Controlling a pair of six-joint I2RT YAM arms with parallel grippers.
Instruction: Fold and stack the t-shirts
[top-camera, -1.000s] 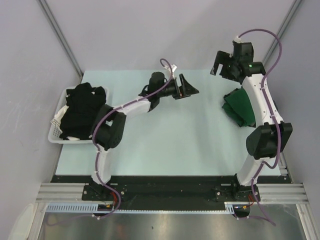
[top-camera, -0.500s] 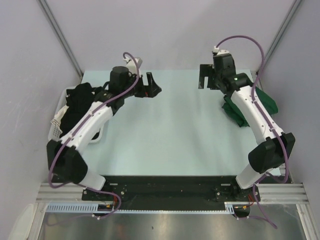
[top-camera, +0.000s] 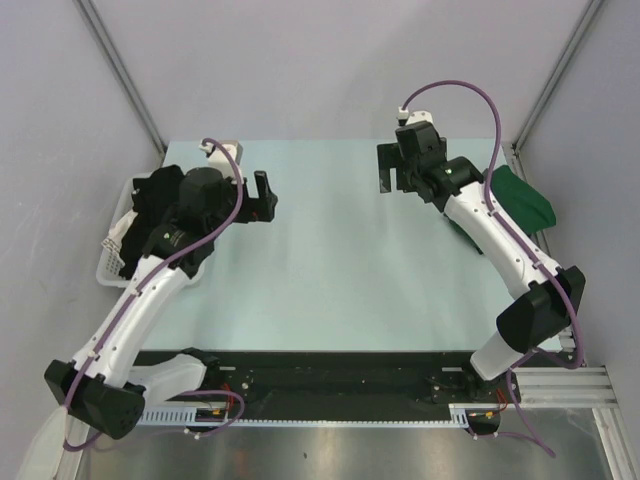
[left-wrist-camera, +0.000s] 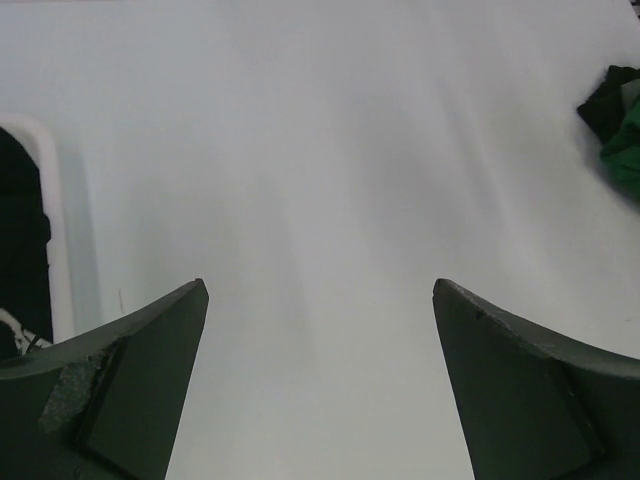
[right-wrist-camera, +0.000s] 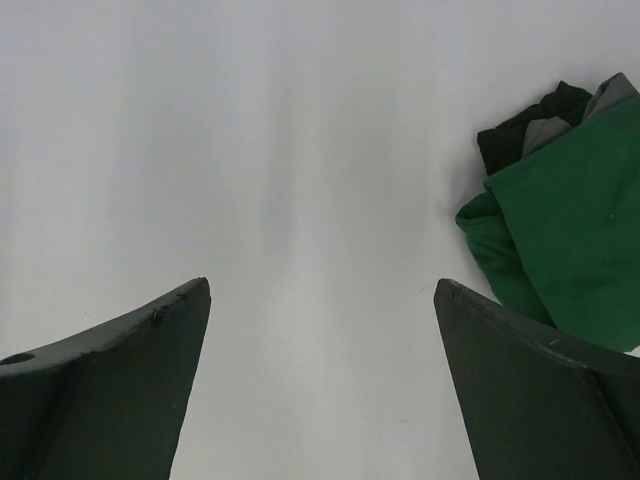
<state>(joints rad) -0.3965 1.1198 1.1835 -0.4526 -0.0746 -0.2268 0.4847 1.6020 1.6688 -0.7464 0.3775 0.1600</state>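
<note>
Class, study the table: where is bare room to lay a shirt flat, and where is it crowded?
Bare: the middle of the table, from the white basket across to the green shirt pile, down to the near edge. Crowded: the left edge, where black shirts heap the basket, and the right edge's pile.

Counter (top-camera: 340, 270) looks smooth and matt. Right of the right tool (right-wrist-camera: 322, 285), the green shirt (right-wrist-camera: 570, 220) is soft matt cloth. Left of the left tool (left-wrist-camera: 320, 290), the basket (left-wrist-camera: 50, 230) is smooth white plastic. That tool's fingers (left-wrist-camera: 140, 380) are matt dark plastic, one scuffed.
</note>
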